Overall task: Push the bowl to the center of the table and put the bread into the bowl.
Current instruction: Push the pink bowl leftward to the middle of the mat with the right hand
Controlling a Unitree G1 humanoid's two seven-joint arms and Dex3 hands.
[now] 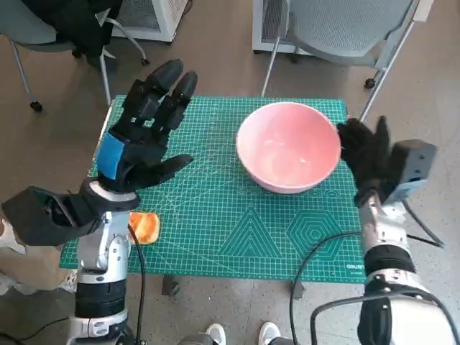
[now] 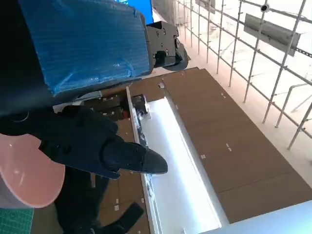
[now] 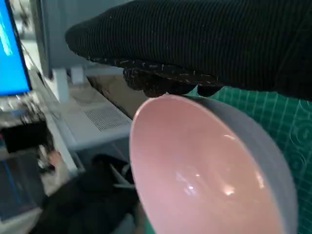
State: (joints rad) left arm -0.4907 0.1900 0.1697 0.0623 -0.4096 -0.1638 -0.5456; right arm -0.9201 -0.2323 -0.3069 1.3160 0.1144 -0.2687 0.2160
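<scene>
While the bowl [image 1: 288,146] sits toward the far right part of the mat [image 1: 237,230], just beside the right hand [image 1: 368,152], the push looks like the step in hand: the gloved fingers lie against or very close to the bowl's outer wall, as the right wrist view suggests, though whether they press on it I cannot tell, nor whether that hand is spread or curled. By my reading, the next move calls for a steady shove away from that hand, toward the middle of the mat, where the surface between the two hands gives room. The bread [image 1: 145,228] lies well apart from the bowl, below the left forearm at the near left edge, untouched. Raised above the mat, the left hand [image 1: 144,129] is spread wide and holds nothing. Beyond the bowl the mat's far edge is close, so a push angled that way could tip it off.
</scene>
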